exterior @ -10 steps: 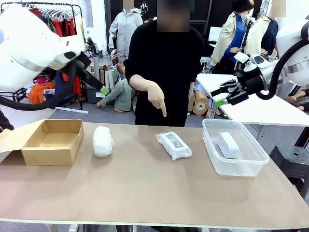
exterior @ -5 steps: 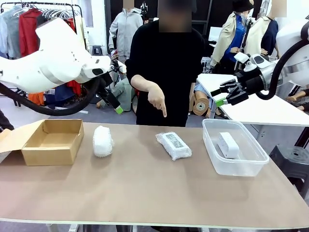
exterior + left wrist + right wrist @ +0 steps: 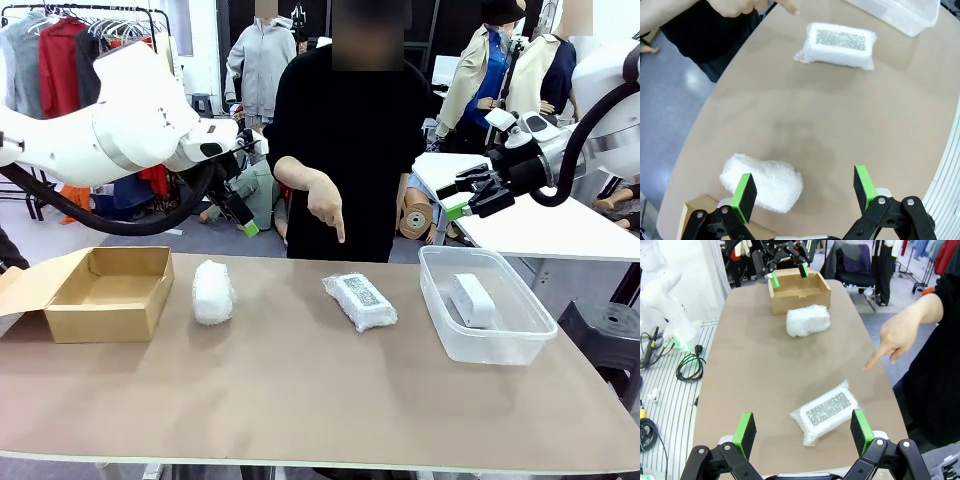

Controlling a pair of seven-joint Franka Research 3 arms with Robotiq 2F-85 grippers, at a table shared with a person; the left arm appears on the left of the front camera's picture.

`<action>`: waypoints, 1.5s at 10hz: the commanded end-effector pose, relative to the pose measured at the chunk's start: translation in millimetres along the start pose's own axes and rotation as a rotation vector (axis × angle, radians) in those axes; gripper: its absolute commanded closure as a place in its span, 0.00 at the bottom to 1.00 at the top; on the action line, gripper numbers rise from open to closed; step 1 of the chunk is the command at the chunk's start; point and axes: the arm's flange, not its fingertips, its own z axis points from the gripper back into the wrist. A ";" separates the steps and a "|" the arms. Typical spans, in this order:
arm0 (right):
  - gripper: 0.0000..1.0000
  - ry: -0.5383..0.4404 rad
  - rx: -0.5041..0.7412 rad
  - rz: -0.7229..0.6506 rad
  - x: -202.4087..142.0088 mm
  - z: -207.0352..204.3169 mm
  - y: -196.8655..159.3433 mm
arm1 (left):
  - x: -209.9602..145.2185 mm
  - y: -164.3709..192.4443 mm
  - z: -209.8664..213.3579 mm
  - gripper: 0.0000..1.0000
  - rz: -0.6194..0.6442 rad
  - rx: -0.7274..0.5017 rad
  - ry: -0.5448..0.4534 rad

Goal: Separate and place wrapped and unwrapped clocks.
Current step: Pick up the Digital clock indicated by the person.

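The left gripper (image 3: 805, 194) is seen with its two green-padded fingers (image 3: 745, 196) set wide apart, and nothing is gripped between them. It is held in the air over the left part of the table (image 3: 300, 400). In the left wrist view the bundle in white bubble wrap (image 3: 762, 181) is seen below it, partly covered by one green pad.

The right gripper (image 3: 802, 432) is also spread open and empty. In the front view it is held high at the right side, above and behind the clear plastic container (image 3: 500, 352), well apart from everything on the table.

The bundle in white bubble wrap is laid on the table just beside the open cardboard box (image 3: 110, 325), to its right, with a small gap between them. The bundle in clear plastic with a label (image 3: 360, 300) is laid near the middle of the table, set at an angle, with the label turned upward.

The person's hand (image 3: 325, 205) is held above the far edge of the table. Its index finger is pointed down toward this labelled bundle, but the bundle is not touched.

The bare white digital clock (image 3: 472, 298) is placed inside the clear plastic container at the right. It seems to lie flat on the bottom, though this cannot be told surely through the walls.
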 end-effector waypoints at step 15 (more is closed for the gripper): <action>0.00 0.001 -0.001 0.002 0.9 0.8 0.3 | 185.9 -63.5 -172.8 0.00 0.573 0.253 0.086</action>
